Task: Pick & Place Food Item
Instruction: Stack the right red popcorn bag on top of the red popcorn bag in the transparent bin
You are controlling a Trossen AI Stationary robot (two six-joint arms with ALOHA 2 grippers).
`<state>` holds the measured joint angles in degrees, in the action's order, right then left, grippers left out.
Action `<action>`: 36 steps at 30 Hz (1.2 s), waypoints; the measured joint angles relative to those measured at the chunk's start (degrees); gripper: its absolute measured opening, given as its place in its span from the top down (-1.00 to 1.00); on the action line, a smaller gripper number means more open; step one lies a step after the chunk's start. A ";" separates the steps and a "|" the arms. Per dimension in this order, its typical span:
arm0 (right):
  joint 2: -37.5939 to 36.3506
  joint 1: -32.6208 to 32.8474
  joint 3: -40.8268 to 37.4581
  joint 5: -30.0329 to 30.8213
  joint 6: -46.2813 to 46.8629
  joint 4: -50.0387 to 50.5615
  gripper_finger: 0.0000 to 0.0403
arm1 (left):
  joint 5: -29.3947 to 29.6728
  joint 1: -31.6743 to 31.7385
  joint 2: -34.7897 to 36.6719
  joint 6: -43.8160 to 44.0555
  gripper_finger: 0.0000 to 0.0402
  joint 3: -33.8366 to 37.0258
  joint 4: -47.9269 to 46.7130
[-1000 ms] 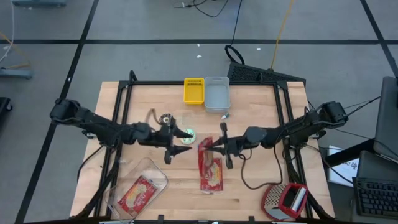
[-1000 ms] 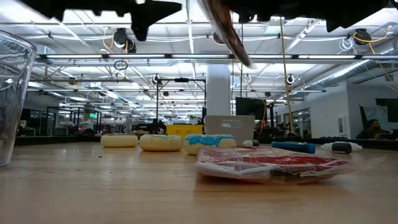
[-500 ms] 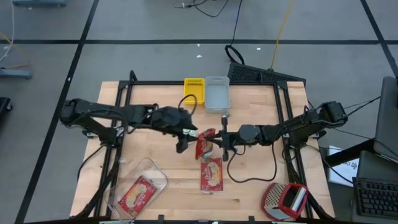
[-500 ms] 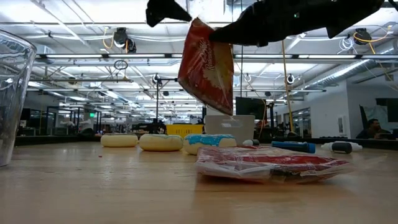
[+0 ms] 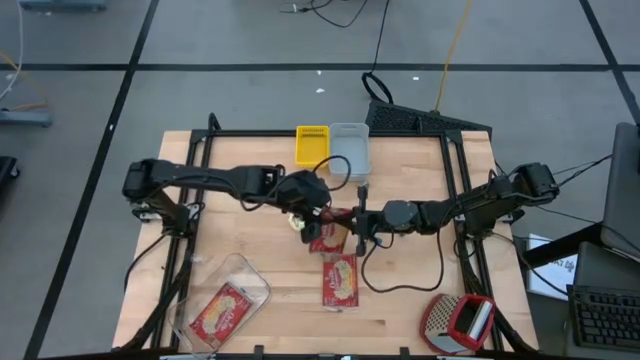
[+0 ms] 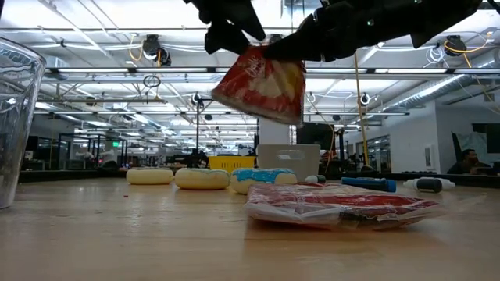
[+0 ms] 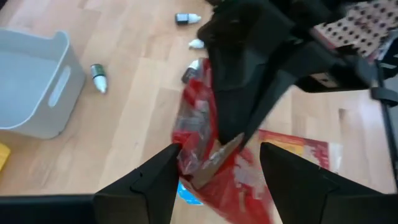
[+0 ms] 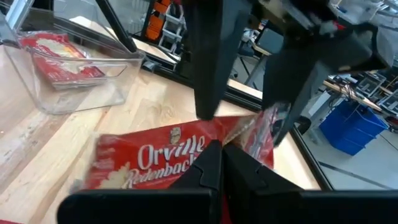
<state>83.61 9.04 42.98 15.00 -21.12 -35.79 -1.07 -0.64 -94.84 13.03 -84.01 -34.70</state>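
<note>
A red popcorn bag (image 5: 326, 234) hangs in the air over the middle of the table, between my two grippers. My right gripper (image 5: 347, 228) reaches in from the table's right and is shut on it. My left gripper (image 7: 217, 149) comes from the left and slants down, open, one finger on either side of the bag's upper part (image 7: 196, 134). A second red bag (image 5: 340, 282) lies flat on the table just nearer the front edge. A third bag (image 5: 222, 310) lies in a clear tub (image 5: 250, 285) at the front left. My left gripper stands astride the bag; whether either finger (image 7: 163, 167) touches it, I cannot tell. My right gripper pinches the bag's edge (image 8: 214, 138) between its two shut fingers, coming level from the table's right. The bag is lifted clear of the table and tilts down away from the fingers (image 6: 262, 82).
A yellow bin (image 5: 312, 145) and a grey bin (image 5: 348, 150) stand at the far edge. Toy doughnuts (image 6: 201, 178) and small bottles (image 7: 98, 78) lie near the middle. A red-and-white grater (image 5: 460, 320) sits at the front right.
My left gripper has gone toward the table's right and far side, sunk a little, tipped its fingers downward and come astride the bag. The bag, held by my right gripper, has turned about from edge-on to broadside and now tilts more.
</note>
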 joint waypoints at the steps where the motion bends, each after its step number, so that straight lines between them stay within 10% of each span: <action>1: 0.00 -0.01 0.01 0.02 0.00 -0.02 1.00 | -0.02 0.37 -0.17 -0.43 -0.11 0.00 0.11; 36: -0.04 0.07 0.90 -0.28 -0.61 2.60 1.00 | -15.84 5.01 0.56 -0.06 -0.11 -0.04 -1.11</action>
<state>83.57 9.10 43.88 14.72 -21.74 -33.19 -16.91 4.37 -94.28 12.97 -84.05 -35.81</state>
